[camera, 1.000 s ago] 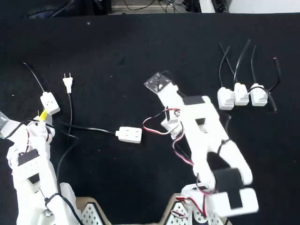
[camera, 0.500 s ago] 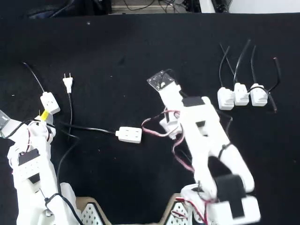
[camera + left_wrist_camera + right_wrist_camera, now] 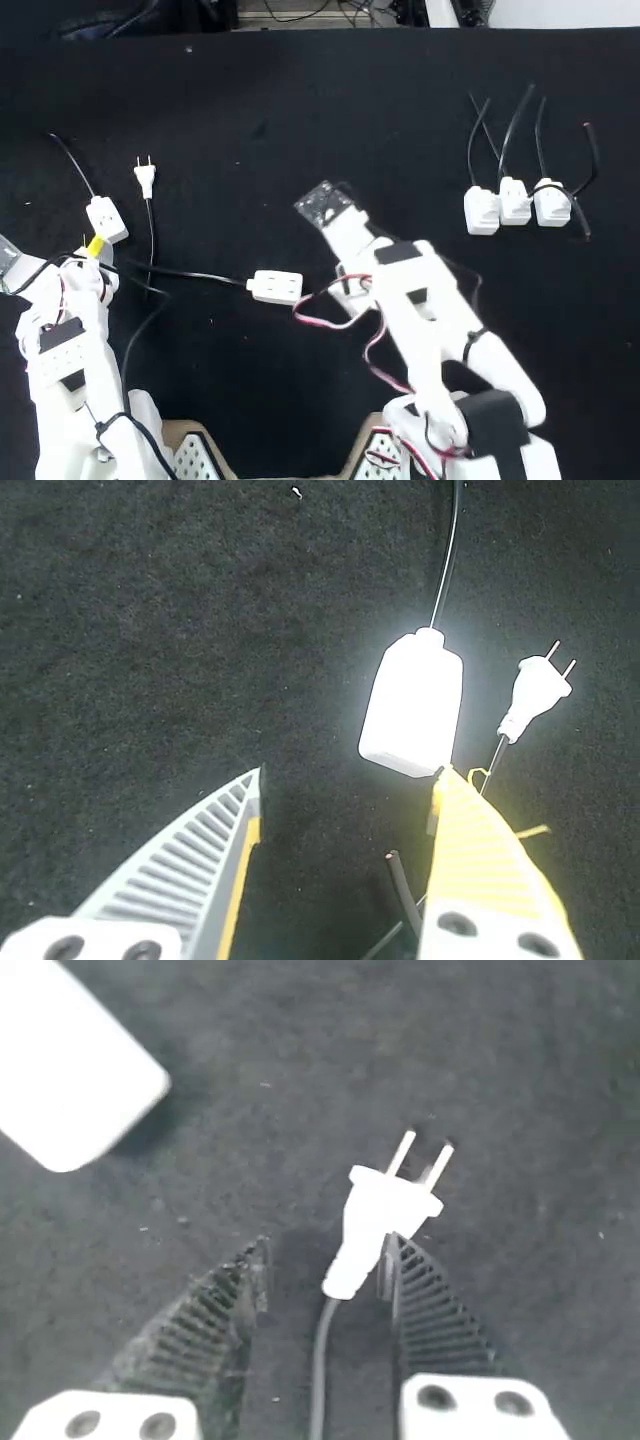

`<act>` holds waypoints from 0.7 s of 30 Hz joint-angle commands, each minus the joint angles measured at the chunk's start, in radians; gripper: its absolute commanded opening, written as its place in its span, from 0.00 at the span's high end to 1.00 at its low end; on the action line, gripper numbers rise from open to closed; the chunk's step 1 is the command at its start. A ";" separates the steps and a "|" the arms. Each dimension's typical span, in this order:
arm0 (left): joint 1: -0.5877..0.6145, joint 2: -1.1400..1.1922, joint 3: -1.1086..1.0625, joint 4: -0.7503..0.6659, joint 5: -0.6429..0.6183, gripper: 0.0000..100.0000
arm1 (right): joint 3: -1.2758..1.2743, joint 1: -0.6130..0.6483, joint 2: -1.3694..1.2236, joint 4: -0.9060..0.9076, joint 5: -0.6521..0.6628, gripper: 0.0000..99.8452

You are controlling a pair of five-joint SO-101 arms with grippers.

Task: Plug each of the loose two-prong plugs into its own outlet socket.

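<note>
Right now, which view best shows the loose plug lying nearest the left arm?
The left wrist view: the plug lies close, both prongs distinct, beside a white socket. The high view shows it small, with its cord. The right wrist view faces a second plug, by the right end effector.

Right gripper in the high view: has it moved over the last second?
Yes. The right gripper has come toward the table's near edge, closer to the outlet socket in the middle.
</note>
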State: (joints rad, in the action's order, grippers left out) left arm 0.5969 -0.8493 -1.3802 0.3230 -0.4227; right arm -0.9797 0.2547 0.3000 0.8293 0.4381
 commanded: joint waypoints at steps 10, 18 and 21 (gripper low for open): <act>-0.012 -0.020 0.042 -0.014 -0.003 0.73 | 0.171 -0.101 -0.180 -0.023 0.044 0.82; -0.012 -0.020 0.042 -0.015 -0.003 0.73 | 0.194 -0.186 -0.148 -0.061 0.052 0.99; -0.013 -0.020 0.042 -0.018 -0.003 0.73 | 0.191 -0.176 -0.082 0.003 0.052 0.99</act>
State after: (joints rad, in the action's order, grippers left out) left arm 0.5969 -0.8493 -1.3802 0.3230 -0.4227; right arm -0.8385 0.0936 0.1220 0.7787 0.4841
